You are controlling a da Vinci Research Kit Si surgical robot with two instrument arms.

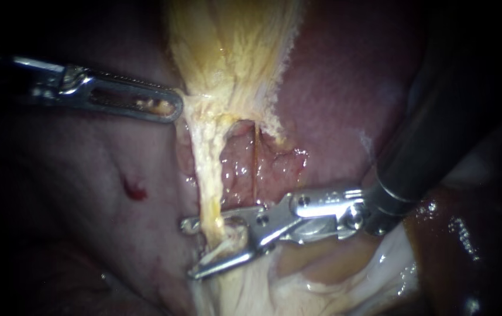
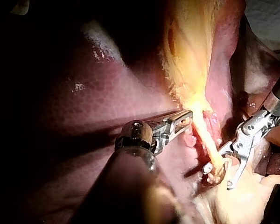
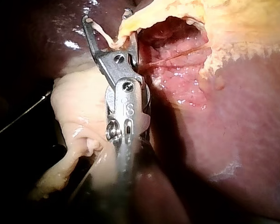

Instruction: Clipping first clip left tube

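Plainly the left tube (image 1: 209,175) is a soft, wet thing: a pale, stringy strand running from the fan of yellow tissue (image 1: 233,52) at the far side to the whitish tissue (image 1: 321,281) at the near side, with the dark red liver (image 1: 350,88) behind it. To its right, and apart from it, a much thinner brownish strand, the right tube (image 1: 255,158), runs the same way.

The left instrument (image 1: 172,108) comes in from the left. Its end effector is clamped on the edge of the yellow tissue just where the tube starts, and the tissue is drawn out towards it, so the tube looks stretched rather than slack.

The right instrument (image 1: 189,250) reaches in from the right, its end effector spread wide with one jaw on each side of the tube's near end. The tube crosses the gap, but I would not call it pinched. Whether a clip sits there I cannot make out.

I judge the tube light, limp without that pull, slippery and easy to tear. So the hold belongs square across its bare near stretch, taking in its whole width and none of the right tube or liver, and closing gently
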